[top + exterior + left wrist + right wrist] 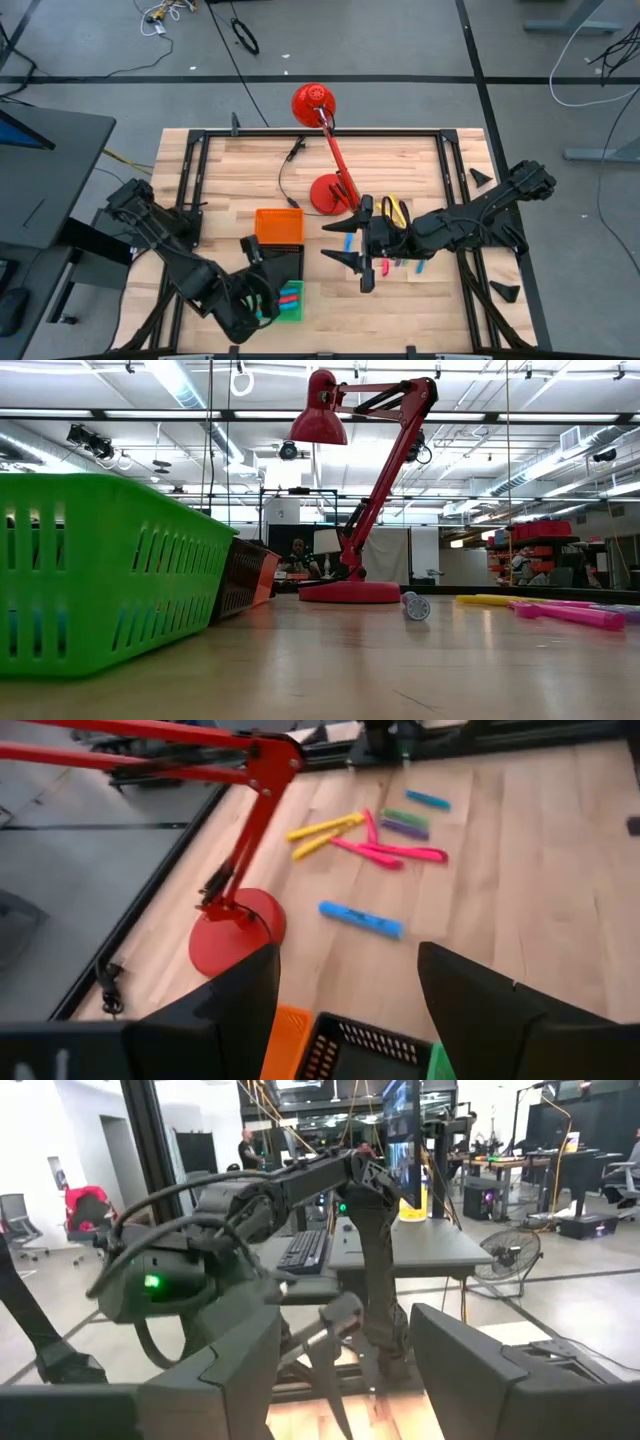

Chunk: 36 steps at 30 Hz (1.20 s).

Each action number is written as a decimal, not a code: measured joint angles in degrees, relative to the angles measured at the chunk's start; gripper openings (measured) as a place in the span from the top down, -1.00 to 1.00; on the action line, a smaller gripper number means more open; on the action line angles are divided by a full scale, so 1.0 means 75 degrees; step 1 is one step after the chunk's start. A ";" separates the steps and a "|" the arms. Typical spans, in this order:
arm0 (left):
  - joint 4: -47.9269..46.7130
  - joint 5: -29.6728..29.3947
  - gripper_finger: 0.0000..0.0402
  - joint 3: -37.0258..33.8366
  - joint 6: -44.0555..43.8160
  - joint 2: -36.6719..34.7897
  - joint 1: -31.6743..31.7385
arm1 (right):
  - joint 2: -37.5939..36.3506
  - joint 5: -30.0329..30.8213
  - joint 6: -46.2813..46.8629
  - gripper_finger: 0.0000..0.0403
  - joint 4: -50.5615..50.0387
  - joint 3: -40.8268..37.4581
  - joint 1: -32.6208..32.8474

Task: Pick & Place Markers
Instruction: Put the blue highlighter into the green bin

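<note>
Several markers lie flat and loose on the wooden table: a blue one [362, 919] nearest the trays, and beyond it yellow [325, 828], pink [365, 850], green [405, 817] and another blue [428, 800]. A pink and two blue markers [290, 298] lie in the green tray [292, 312]. My left gripper [262, 292] [345, 960] hangs open above the trays, tilted a little down toward the loose markers, with nothing between its fingers. Raised over the loose markers at mid-table, my right gripper [345, 243] [345, 1325] is open and empty, and points level at the left arm.
An orange tray [278, 225], a black tray [285, 262] and the green tray stand in a row left of centre. The red desk lamp has its base [332, 193] at mid-table, and its arm slants toward the far edge. A black frame [320, 133] rims the table.
</note>
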 joint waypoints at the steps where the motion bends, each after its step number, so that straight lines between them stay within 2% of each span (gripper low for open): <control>1: 0.0019 -0.0025 -0.21 -0.0002 -0.0028 -0.0017 0.0000 | 0.0000 0.0000 0.0003 -0.14 -0.0059 0.0000 0.0000; 5: 0.0497 0.0072 -0.21 -0.0006 0.0167 -0.0141 0.0016 | 0.0000 0.0000 0.0441 -0.14 -0.0143 0.0000 0.0000; 9: 0.1276 0.1271 -0.21 -0.0005 0.1194 -0.0353 0.0238 | 0.0000 -0.0003 0.0574 -0.14 -0.0232 0.0000 0.0000; 11: 0.1596 0.1548 -0.21 -0.0009 0.1707 -0.0484 0.0331 | 0.0000 -0.0003 0.0571 -0.14 -0.0227 0.0000 0.0000; 18: 0.1845 0.1752 -0.21 -0.0091 0.2209 -0.1136 0.0587 | 0.0000 -0.0006 0.0568 -0.14 -0.0229 0.0000 0.0000; 21: 0.2808 0.1851 -0.21 -0.0813 0.2593 -0.1745 0.0650 | 0.0000 -0.0009 0.0564 -0.14 -0.0271 0.0000 0.0003; 23: 0.3774 0.2214 -0.21 -0.1610 0.2773 -0.2293 0.0724 | 0.0000 -0.0009 0.0548 -0.14 -0.0293 0.0000 0.0003; 26: 0.5532 0.2575 -0.21 -0.2953 0.2868 -0.3137 0.0868 | 0.0000 -0.0090 0.0548 -0.14 -0.0293 0.0000 0.0002; 30: 0.7758 0.2612 -0.21 -0.4351 0.3271 -0.4017 0.1076 | 0.0000 -0.0267 0.0569 -0.14 -0.0296 0.0000 0.0003; 33: 0.9027 0.2729 -0.21 -0.4939 0.3641 -0.4340 0.1245 | 0.0000 -0.0271 0.0603 -0.14 -0.0356 0.0000 0.0003; 36: 0.9785 0.2952 -0.21 -0.5208 0.3929 -0.4439 0.1408 | 0.0000 -0.0271 0.0659 -0.14 -0.0356 0.0000 0.0003</control>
